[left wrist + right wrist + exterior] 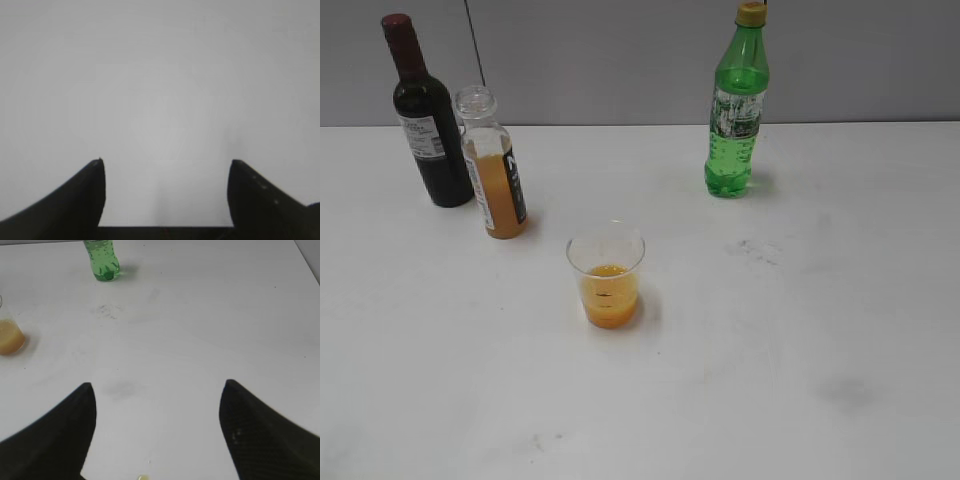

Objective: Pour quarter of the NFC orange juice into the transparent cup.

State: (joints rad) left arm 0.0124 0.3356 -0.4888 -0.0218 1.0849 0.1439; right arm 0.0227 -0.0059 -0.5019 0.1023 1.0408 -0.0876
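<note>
Now both fingers spread, empty; clear tapered transparent cup (607, 279) holds orange liquid.

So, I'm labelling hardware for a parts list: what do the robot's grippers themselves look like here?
Only the fingers show, and only in the wrist views. The left gripper has two matte black fingers tapering to blunt tips. The right gripper looks the same, with faint pale specks. No cables or markings are visible.
</note>
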